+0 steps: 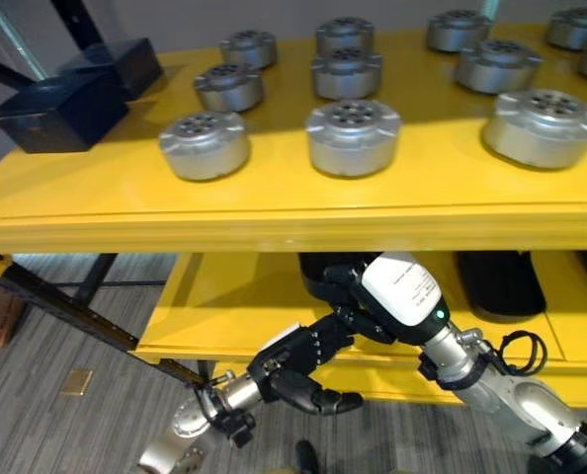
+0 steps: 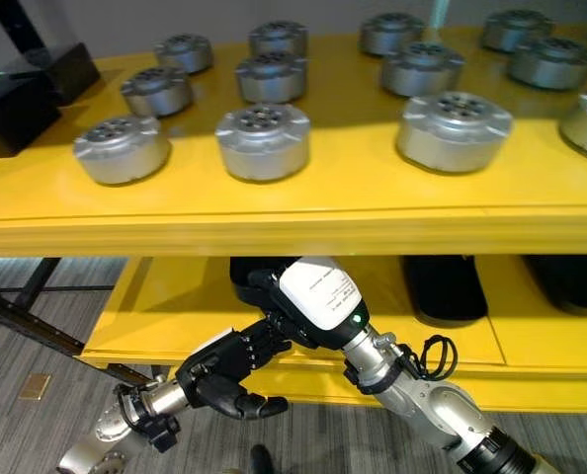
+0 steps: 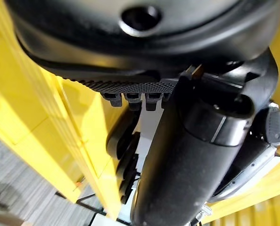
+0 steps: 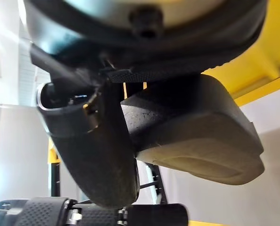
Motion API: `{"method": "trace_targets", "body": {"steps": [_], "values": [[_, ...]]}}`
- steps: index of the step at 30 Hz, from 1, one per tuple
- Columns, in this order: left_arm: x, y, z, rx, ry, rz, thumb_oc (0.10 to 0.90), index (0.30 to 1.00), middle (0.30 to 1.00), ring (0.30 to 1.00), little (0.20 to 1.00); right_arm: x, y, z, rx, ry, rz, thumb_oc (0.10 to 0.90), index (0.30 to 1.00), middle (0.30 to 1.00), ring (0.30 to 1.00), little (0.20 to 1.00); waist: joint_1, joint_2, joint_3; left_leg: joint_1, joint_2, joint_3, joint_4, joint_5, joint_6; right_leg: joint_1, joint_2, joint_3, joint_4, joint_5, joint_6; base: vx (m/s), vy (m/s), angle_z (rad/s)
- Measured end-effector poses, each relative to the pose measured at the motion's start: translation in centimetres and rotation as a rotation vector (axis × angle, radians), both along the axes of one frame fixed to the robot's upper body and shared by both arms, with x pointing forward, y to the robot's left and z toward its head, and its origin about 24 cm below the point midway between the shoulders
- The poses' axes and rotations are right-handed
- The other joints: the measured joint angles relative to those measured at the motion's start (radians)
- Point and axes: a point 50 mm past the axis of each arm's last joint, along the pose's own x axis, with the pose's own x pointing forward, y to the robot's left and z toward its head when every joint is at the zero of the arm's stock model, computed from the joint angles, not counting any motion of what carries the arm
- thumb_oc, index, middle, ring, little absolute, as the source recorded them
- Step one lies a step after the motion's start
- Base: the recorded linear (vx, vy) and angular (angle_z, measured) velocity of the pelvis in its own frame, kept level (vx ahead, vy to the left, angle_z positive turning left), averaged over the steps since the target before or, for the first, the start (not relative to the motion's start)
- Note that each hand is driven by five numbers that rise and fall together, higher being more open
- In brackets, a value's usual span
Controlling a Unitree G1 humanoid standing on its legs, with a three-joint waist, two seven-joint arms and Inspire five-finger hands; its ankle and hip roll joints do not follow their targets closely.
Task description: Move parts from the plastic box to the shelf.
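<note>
- Left eye view gives us a yellow shelf with round silver parts standing in rows on its top level, and dark boxes at its far left corner.
- We see the left hand below the shelf's front edge, fingers loosely extended, holding nothing.
- We see the right hand reaching into the lower level beside black objects; its fingers are closed.

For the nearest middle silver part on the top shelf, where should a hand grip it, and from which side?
Grip the silver part across its round side wall, coming from above at the shelf front edge. It sits flat and upright, apart from its neighbours, so fingers likely fit on both sides.
</note>
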Motion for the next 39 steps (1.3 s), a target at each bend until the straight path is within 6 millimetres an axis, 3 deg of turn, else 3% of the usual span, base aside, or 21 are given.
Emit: {"method": "trace_targets", "body": {"steps": [1,2,3,4,5,7,8,9,10,11,12,13,14,20,26,34,39], "values": [[0.0,0.5,-0.4,0.027,0.017,0.015,0.900,1.000,1.000,1.000,1.000,0.0,0.2,0.0,0.024,0.007,0.001,0.400,0.300,0.300,0.300,0.300,-0.005,-0.040,0.017,-0.002,0.053,-0.013,0.083,-0.076,0.000,0.017,-0.025,0.022,-0.006,0.023,0.027,-0.01,0.348,-0.43],[0.3,0.8,-0.8,0.048,0.027,0.015,0.900,1.000,1.000,1.000,1.000,0.2,-0.1,0.0,0.015,0.005,0.004,0.400,0.300,0.300,0.300,0.300,-0.022,-0.034,0.014,-0.005,0.103,-0.060,0.133,-0.111,-0.063,0.031,-0.022,0.021,-0.019,0.030,0.035,-0.01,0.426,-0.36],[0.4,0.9,-1.1,0.063,0.036,0.028,0.900,1.000,1.000,1.000,1.000,0.3,-0.4,0.1,-0.008,0.001,-0.001,0.400,0.300,0.300,0.300,0.300,-0.032,-0.028,0.013,0.019,0.157,-0.064,0.111,-0.107,-0.065,0.030,-0.024,0.035,-0.012,0.029,0.037,-0.01,0.315,-0.15],[0.5,1.0,-1.3,0.065,0.042,0.040,0.900,1.000,1.000,1.000,1.000,0.4,-0.8,0.2,-0.016,0.008,-0.014,0.400,0.300,0.300,0.300,0.300,-0.049,-0.015,0.012,0.052,0.189,-0.079,0.053,-0.048,-0.078,0.029,-0.025,0.048,-0.007,0.032,0.046,0.00,0.308,-0.33],[0.5,1.1,-1.2,0.067,0.038,0.036,0.900,1.000,1.000,1.000,1.000,0.6,-1.3,0.1,-0.024,0.018,-0.030,0.400,0.300,0.300,0.300,0.300,-0.050,-0.002,0.014,0.084,0.176,-0.081,0.002,-0.054,-0.121,0.022,-0.040,0.058,-0.006,0.042,0.061,0.00,0.283,-0.19],[1.4,1.2,-0.5,0.102,-0.006,0.027,0.900,1.000,1.000,1.000,1.000,1.0,-1.9,-0.4,-0.016,0.056,-0.080,0.400,0.300,0.300,0.300,0.300,-0.068,-0.007,0.016,0.105,0.112,-0.055,-0.048,-0.053,-0.123,0.025,-0.104,0.044,-0.014,0.071,0.092,0.01,0.172,0.15],[1.6,1.2,-0.2,0.101,-0.021,0.033,0.900,1.000,1.000,1.000,1.000,1.1,-2.0,-0.6,-0.017,0.063,-0.095,0.400,0.300,0.300,0.300,0.300,-0.066,-0.003,0.020,0.116,0.091,-0.060,-0.065,-0.043,-0.110,0.011,-0.128,0.046,0.014,0.077,0.090,0.02,0.235,0.18],[1.8,1.2,0.0,0.096,-0.029,0.047,0.900,1.000,1.000,1.000,1.000,1.2,-2.1,-0.7,-0.020,0.070,-0.107,0.400,0.300,0.300,0.300,0.300,-0.053,0.019,0.031,0.130,0.086,-0.058,-0.077,-0.041,-0.100,-0.012,-0.123,0.049,0.028,0.037,0.095,0.03,0.258,0.02],[1.9,1.4,0.1,0.094,-0.034,0.056,0.900,1.000,1.000,1.000,1.000,1.3,-2.4,-1.0,-0.014,0.086,-0.120,0.400,0.300,0.300,0.300,0.300,-0.043,0.035,0.036,0.133,0.084,-0.058,-0.082,-0.041,-0.086,0.005,-0.092,0.043,-0.044,0.040,0.099,0.02,0.109,0.07],[1.8,1.7,0.5,0.099,-0.046,0.058,0.900,1.000,1.000,1.000,1.000,1.2,-2.5,-1.2,-0.002,0.101,-0.128,0.400,0.300,0.300,0.300,0.300,-0.037,0.028,0.036,0.137,0.066,-0.060,-0.093,-0.040,-0.080,0.017,-0.079,0.033,-0.104,0.072,0.095,0.02,0.143,0.49],[1.7,1.9,0.6,0.091,-0.049,0.076,0.900,1.000,1.000,1.000,1.000,1.1,-2.7,-1.5,-0.004,0.116,-0.145,0.400,0.300,0.300,0.300,0.300,-0.044,0.026,0.038,0.154,0.033,-0.082,-0.122,-0.030,-0.069,0.042,-0.094,0.046,-0.134,0.136,0.126,0.01,0.134,0.37],[1.6,2.1,0.6,0.091,-0.048,0.083,0.900,1.000,1.000,1.000,1.000,1.1,-2.6,-1.5,0.001,0.118,-0.144,0.400,0.300,0.300,0.300,0.300,-0.028,0.027,0.038,0.157,0.029,-0.074,-0.127,-0.031,-0.067,0.044,-0.096,0.047,-0.141,0.143,0.127,0.02,0.150,0.27],[1.2,2.3,0.6,0.096,-0.043,0.087,0.900,1.000,1.000,1.000,1.000,1.1,-2.3,-1.5,0.017,0.120,-0.138,0.400,0.300,0.300,0.300,0.300,-0.017,0.023,0.037,0.162,0.026,-0.073,-0.143,-0.025,-0.068,0.065,-0.097,0.040,-0.183,0.164,0.141,0.00,0.036,-0.06],[0.0,2.6,-0.2,0.098,0.002,0.091,0.900,1.000,1.000,1.000,1.000,1.7,-2.7,-1.7,0.009,0.135,-0.206,0.400,0.300,0.300,0.300,0.300,0.001,0.004,0.037,0.156,0.030,-0.087,-0.143,-0.019,-0.073,0.114,-0.087,0.005,-0.276,0.212,0.137,-0.01,-0.012,0.06],[0.1,2.5,-0.1,0.096,-0.002,0.082,0.900,1.000,1.000,1.000,1.000,3.6,-5.2,-3.6,-0.020,0.225,-0.394,0.400,0.300,0.300,0.300,0.300,0.007,-0.031,0.033,0.154,0.061,-0.087,-0.144,-0.008,-0.090,0.115,-0.057,-0.002,-0.283,0.221,0.128,-0.02,-0.056,-0.01],[0.1,2.5,0.0,0.087,-0.003,0.076,0.900,1.000,1.000,1.000,1.000,4.1,-7.5,-6.0,-0.072,0.313,-0.522,0.400,0.300,0.300,0.300,0.300,-0.005,-0.033,0.031,0.159,0.082,-0.075,-0.144,-0.002,-0.099,0.110,-0.038,0.014,-0.283,0.232,0.114,0.00,-0.022,-0.05],[0.6,3.2,0.4,0.069,-0.028,0.148,0.900,1.000,1.000,1.000,1.000,3.9,-7.8,-7.1,-0.085,0.362,-0.533,0.400,0.300,0.300,0.300,0.300,-0.007,-0.037,0.029,0.159,0.090,-0.075,-0.144,0.002,-0.103,0.111,-0.029,0.014,-0.283,0.235,0.110,0.00,-0.006,0.00]]}}
